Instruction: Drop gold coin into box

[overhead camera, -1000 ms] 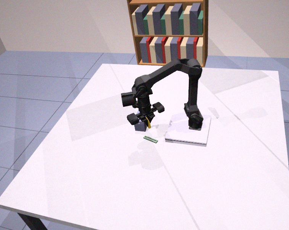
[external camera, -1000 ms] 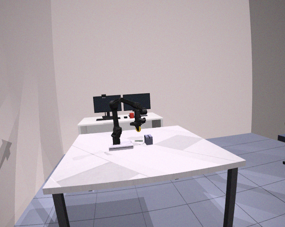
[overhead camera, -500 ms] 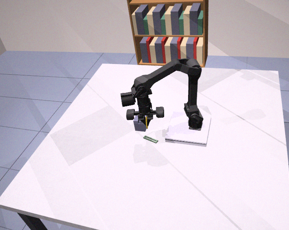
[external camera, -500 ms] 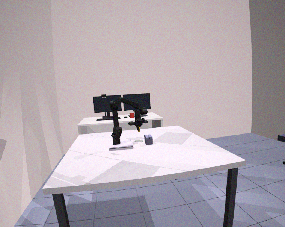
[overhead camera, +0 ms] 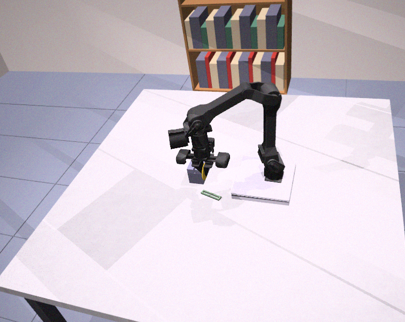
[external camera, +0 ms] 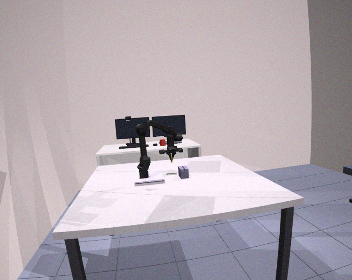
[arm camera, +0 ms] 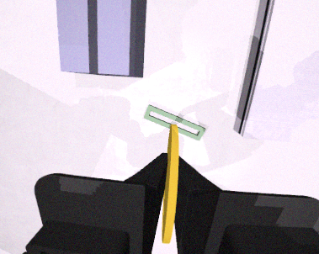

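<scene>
My gripper (overhead camera: 203,169) (external camera: 171,160) (arm camera: 168,159) points down and is shut on the gold coin (overhead camera: 204,173) (external camera: 171,157) (arm camera: 172,185). The coin hangs upright, seen edge-on in the wrist view, above table height. The green holder (overhead camera: 219,198) (external camera: 171,174) (arm camera: 147,112) lies empty on the table, turned at an angle to the coin. The grey box (overhead camera: 196,178) (external camera: 183,173) (arm camera: 74,38) is closed and stands beyond the holder, at upper left in the wrist view. Its dark slot runs roughly parallel to the coin there. In the top view the gripper and coin hide part of the box.
The arm's base stands on a white plate (overhead camera: 251,190) (external camera: 149,182) (arm camera: 293,109), which has a raised edge right of the holder in the top view. A bookshelf (overhead camera: 288,41) stands behind the table there. A desk with monitors (external camera: 169,124) and a red mug (external camera: 162,142) is in the exterior view.
</scene>
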Motion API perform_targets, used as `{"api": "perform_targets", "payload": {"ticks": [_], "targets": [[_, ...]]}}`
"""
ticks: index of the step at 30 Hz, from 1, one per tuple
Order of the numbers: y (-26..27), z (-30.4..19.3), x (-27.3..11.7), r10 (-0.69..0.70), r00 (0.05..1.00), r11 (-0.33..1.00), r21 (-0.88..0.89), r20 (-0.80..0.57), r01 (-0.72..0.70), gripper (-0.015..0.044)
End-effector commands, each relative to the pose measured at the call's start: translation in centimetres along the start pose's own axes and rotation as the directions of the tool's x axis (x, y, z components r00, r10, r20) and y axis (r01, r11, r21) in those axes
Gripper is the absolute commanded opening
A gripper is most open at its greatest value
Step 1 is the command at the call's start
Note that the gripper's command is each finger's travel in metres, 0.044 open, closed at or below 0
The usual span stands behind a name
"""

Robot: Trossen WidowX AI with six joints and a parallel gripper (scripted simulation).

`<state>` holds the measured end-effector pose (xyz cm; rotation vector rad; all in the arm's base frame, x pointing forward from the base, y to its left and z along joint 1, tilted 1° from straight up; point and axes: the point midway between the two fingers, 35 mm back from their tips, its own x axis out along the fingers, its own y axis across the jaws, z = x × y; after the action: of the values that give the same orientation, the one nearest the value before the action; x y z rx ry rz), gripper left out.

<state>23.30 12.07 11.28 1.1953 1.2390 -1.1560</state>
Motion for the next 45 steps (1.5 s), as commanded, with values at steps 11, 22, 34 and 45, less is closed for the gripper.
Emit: {"api": "perform_targets", "payload": {"ticks": [11,22,34,45], "targets": [[2.1,2.2,-0.1,0.008,1.000,1.000,-0.002,-0.007,-0.008,0.0000],[3.7,4.3,-0.1,0.011,1.000,1.000,-0.003,-0.005,-0.011,0.0000],[5.2,6.9,-0.1,0.009,1.000,1.000,-0.001,0.001,-0.009,0.0000],[6.4,9.5,-0.1,0.006,1.000,1.000,0.001,0.006,-0.006,0.0000]]}}
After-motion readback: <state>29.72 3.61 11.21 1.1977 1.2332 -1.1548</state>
